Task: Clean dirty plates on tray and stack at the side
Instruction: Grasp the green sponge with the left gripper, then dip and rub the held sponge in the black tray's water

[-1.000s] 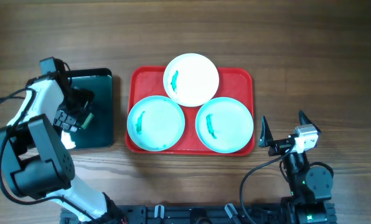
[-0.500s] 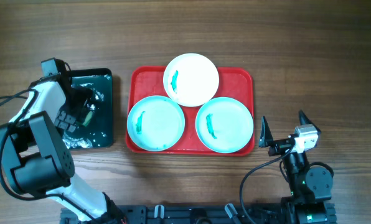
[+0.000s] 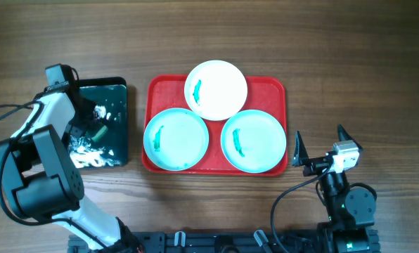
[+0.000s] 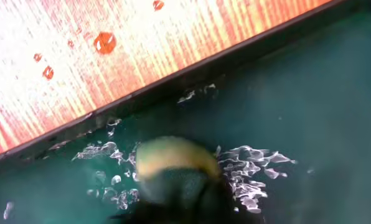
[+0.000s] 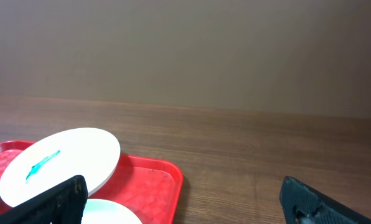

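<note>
Three plates lie on the red tray (image 3: pixel 276 88), each with a green smear: a white one (image 3: pixel 216 89) at the back, a turquoise one (image 3: pixel 176 138) front left and another (image 3: pixel 253 140) front right. My left gripper (image 3: pixel 90 126) is down inside the dark tray (image 3: pixel 114 91), in rippling water. It is shut on a yellow-and-green sponge (image 4: pixel 173 162), which fills the space at its jaws (image 4: pixel 185 205). My right gripper (image 3: pixel 319 135) stands open to the right of the red tray, fingers wide apart, nothing between them (image 5: pixel 182 205). The white plate (image 5: pixel 61 162) shows ahead of it.
The dark tray's rim (image 4: pixel 235 53) runs close behind the sponge, and water drops (image 4: pixel 104 42) lie on the wooden table (image 3: pixel 350 63) beyond it. The red tray's far right corner (image 5: pixel 173 174) lies ahead and to the left of the right gripper.
The left gripper has closed on the sponge in the dark tray. The water there now shows more ripples and white glints. The right arm and the plates have not moved.
</note>
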Tool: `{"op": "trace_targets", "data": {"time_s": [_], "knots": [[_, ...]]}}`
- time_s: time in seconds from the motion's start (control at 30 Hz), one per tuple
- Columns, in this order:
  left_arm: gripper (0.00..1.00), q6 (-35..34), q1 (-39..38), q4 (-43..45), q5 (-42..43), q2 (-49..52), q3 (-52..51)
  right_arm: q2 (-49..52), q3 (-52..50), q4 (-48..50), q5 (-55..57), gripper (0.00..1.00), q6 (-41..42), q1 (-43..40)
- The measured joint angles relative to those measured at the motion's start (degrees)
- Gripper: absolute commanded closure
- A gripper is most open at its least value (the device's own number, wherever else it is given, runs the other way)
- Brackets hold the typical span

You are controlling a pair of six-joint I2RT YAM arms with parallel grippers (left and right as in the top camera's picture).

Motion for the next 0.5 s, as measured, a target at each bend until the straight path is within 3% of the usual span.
{"op": "trace_targets", "data": {"time_s": [0.23,0.3,0.33,0.4,0.5], "knots": [[0.0,0.02,0.02,-2.82,2.21,-0.02,0.13,0.0,0.0,0.0,0.0,0.0,0.0,0.0],[0.23,0.02,0.0,-1.51,1.7,-0.02,0.11,0.0,0.0,0.0,0.0,0.0,0.0,0.0],[0.55,0.28,0.0,-0.33,1.44,-0.02,0.11,0.0,0.0,0.0,0.0,0.0,0.0,0.0],[0.92,-0.04,0.02,0.5,1.33,0.0,0.11,0.0,0.0,0.0,0.0,0.0,0.0,0.0],[0.96,0.04,0.0,0.2,1.33,0.0,0.04,0.0,0.0,0.0,0.0,0.0,0.0,0.0]]}}
